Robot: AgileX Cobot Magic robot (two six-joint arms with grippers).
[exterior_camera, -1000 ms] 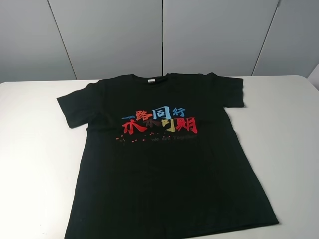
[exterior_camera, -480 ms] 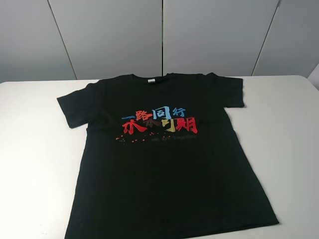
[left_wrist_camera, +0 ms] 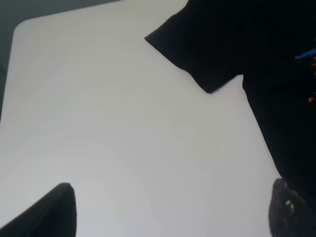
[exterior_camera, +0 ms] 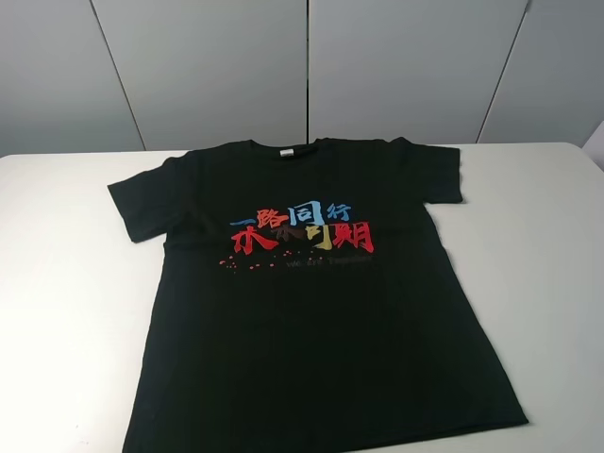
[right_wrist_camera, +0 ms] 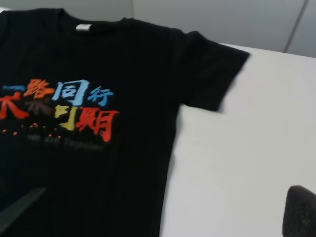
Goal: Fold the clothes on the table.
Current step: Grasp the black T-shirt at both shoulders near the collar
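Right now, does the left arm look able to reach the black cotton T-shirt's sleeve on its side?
Probably yes: the black sleeve lies flat on the plain white table, the open left hand hangs over a bare part beside it, and nothing stands between them.

We count one black T-shirt (exterior_camera: 311, 340) and one white tabletop (exterior_camera: 66, 311). The shirt shows us two short sleeves (exterior_camera: 142, 203), one white neck label (exterior_camera: 285, 153), and two rows of printed characters (exterior_camera: 302, 228) in three colours: red, blue and yellow. Behind, we count four grey wall panels (exterior_camera: 212, 66). We see two claws: the left claw (left_wrist_camera: 170, 202) shows two fingers (left_wrist_camera: 49, 217), the right claw (right_wrist_camera: 163, 212) two.
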